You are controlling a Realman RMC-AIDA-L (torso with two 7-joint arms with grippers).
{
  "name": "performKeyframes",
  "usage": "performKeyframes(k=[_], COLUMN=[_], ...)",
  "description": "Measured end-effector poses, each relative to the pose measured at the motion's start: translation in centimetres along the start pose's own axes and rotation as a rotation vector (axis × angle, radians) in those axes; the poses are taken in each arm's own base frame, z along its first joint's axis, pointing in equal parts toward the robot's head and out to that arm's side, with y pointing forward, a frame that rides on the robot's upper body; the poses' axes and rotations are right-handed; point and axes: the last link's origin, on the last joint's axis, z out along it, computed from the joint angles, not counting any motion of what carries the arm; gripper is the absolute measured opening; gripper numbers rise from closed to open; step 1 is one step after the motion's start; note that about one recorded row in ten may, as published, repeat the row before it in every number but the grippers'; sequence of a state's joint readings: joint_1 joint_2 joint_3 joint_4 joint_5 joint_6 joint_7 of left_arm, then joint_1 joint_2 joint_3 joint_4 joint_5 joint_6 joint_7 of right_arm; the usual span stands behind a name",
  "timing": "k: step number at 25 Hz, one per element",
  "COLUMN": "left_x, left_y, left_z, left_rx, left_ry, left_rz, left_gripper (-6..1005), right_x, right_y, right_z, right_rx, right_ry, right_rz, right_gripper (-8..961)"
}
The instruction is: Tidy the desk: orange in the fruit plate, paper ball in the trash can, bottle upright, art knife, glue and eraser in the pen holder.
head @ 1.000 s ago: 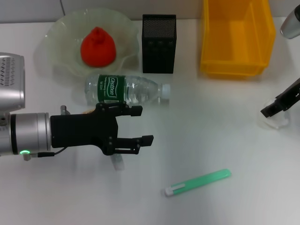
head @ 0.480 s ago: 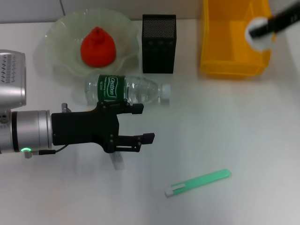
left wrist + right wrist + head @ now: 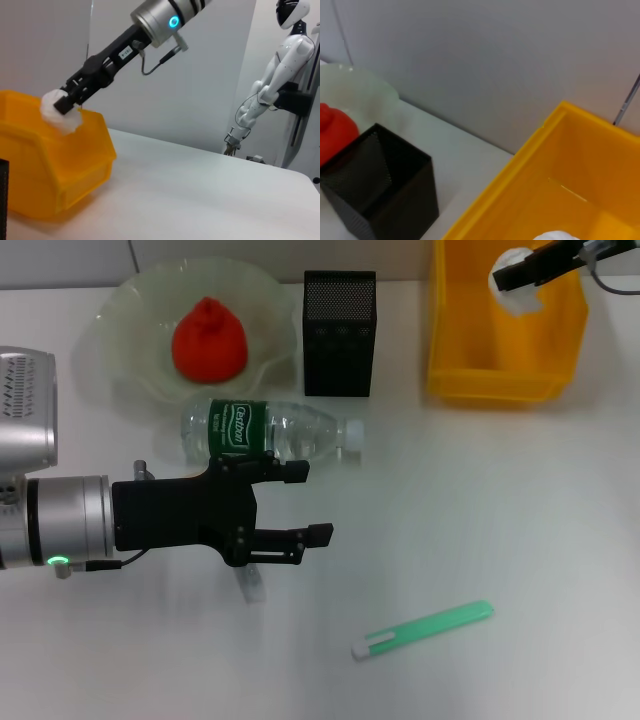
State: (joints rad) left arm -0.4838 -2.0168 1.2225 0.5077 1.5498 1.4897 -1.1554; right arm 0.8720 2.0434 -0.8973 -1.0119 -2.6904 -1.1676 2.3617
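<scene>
**Q:** White counter [image 3: 480,500] fills the head view — what is on it?

**A:** At the far edge, the orange [image 3: 209,338] sits inside the pale-green fruit plate [image 3: 120,310]. Just beside the plate stands the black mesh pen holder [image 3: 339,332], and farther toward the robot's right, the yellow trash can [image 3: 500,380]. The bottle [image 3: 270,430] lies on its side in front of the plate and the pen holder. A green art knife [image 3: 423,629] lies alone near the front.

**Q:** Where are the claws?

**A:** The right claw [image 3: 518,278] hangs over the trash can, its jaws closed on the paper ball [image 3: 512,284] — the ball is above the bin's opening, not yet released. The left claw [image 3: 300,505] hovers low over the counter just in front of the bottle, jaws wide apart, gripping nothing. A small pale stick, possibly the glue [image 3: 251,585], lies under it.

**Q:** How far along is the tidying?

**A:** By the look of it, the orange is done and the paper ball nearly so. The bottle, art knife and glue remain. No eraser is visible.
</scene>
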Motion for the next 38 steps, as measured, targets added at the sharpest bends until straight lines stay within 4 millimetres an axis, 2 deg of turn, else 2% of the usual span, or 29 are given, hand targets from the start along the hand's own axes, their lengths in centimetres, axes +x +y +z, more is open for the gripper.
performKeyframes(k=[8, 13, 15, 18, 21, 23, 27, 31, 34, 38], left_x=[0.1, 0.1, 0.3, 0.7, 1.0, 1.2, 1.9, 2.9, 4.1, 6.2], left_y=[0.0, -0.1, -0.2, -0.4, -0.6, -0.7, -1.2, -2.0, -3.1, -4.8], left_z=[0.0, 0.0, 0.0, 0.1, 0.2, 0.3, 0.4, 0.6, 1.2, 2.5], left_rx=[0.001, 0.001, 0.002, 0.003, -0.004, -0.009, -0.015, -0.021, -0.037, -0.028], left_ry=[0.002, 0.004, 0.007, 0.010, 0.007, 0.004, 0.000, -0.021, -0.095, -0.235], left_rz=[0.000, 0.003, 0.008, 0.012, 0.017, 0.022, 0.035, 0.039, 0.044, 0.096], left_gripper=[823, 823, 823, 823, 823, 823, 823, 823, 823, 823], right_x=[-0.1, 0.4, 1.5, 3.6, 7.0, 9.4, 15.1, 19.8, 21.9, 23.2], right_y=[-0.4, -0.9, -1.1, -0.5, 0.9, 1.6, 3.1, 4.9, 5.8, 6.2], right_z=[0.2, -0.8, -1.8, -3.6, -5.2, -5.4, -4.1, -2.9, -2.4, -2.0], right_rx=[0.017, -0.027, -0.088, -0.257, -0.453, -0.519, -0.538, -0.533, -0.529, -0.519], right_ry=[-0.075, -0.191, -0.284, -0.449, -0.579, -0.617, -0.579, -0.522, -0.469, -0.417], right_rz=[0.038, 0.123, 0.160, 0.160, 0.094, 0.061, 0.007, -0.040, -0.057, -0.072], right_gripper=[631, 789, 789, 789, 789, 789, 789, 789, 789, 789])
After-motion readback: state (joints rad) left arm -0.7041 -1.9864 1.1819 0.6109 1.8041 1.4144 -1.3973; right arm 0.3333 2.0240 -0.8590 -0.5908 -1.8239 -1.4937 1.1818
